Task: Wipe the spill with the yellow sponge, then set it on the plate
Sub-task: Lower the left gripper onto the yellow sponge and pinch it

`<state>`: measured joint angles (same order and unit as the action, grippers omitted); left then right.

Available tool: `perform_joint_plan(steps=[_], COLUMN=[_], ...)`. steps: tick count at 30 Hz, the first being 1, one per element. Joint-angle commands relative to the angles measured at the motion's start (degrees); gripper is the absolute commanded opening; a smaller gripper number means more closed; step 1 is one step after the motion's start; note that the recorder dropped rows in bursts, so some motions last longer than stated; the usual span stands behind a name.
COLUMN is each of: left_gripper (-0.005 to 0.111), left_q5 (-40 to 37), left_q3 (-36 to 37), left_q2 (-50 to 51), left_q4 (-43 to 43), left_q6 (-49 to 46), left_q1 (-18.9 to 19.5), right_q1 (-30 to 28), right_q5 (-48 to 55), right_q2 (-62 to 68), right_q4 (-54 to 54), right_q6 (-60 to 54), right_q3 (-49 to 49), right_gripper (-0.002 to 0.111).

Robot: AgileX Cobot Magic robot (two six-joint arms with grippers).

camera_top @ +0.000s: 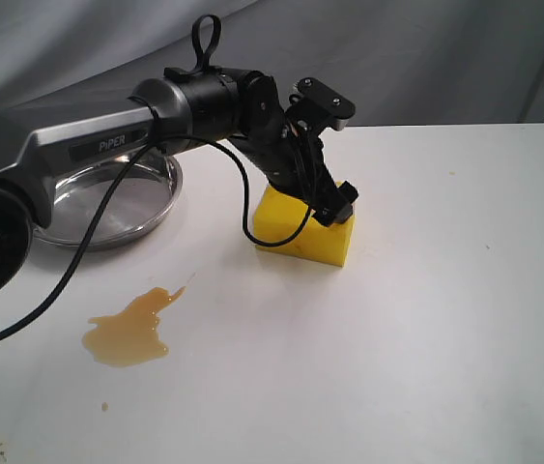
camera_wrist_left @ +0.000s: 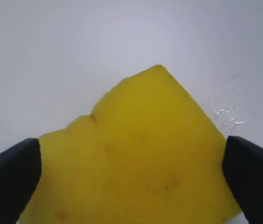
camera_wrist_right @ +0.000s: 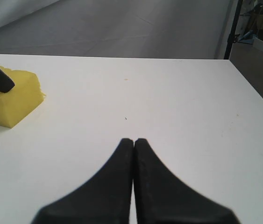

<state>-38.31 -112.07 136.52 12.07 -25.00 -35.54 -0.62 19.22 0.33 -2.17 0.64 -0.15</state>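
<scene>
Bright, even light casts soft shadows beside the yellow sponge, and the plate glints.

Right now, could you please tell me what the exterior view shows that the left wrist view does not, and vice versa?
Only the exterior view shows the spill, the plate and the left arm. Only the left wrist view shows the notched edge of the yellow sponge and wet specks beside it. Both show the sponge resting on the white table, with the left claw open astride it.
</scene>
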Motion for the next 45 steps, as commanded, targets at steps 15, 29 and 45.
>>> perform_joint_plan(steps=[15,29,45], left_gripper=[0.104,0.104,0.052], left_q5=[2.5,2.5,1.2], left_q3=[-0.3,-0.3,-0.2], left_q2=[-0.2,4.2,5.0], left_q4=[4.5,3.7,3.7], left_q6=[2.4,4.0,3.9], left_q1=[0.0,0.0,0.0], right_q1=[0.1,0.1,0.1], right_q5=[-0.1,-0.1,-0.1], right_q2=[-0.3,-0.3,-0.3], right_q4=[0.2,0.2,0.2], right_q6=[-0.2,-0.2,-0.2], right_q3=[0.2,0.2,0.2], right_gripper=[0.000,0.000,0.000])
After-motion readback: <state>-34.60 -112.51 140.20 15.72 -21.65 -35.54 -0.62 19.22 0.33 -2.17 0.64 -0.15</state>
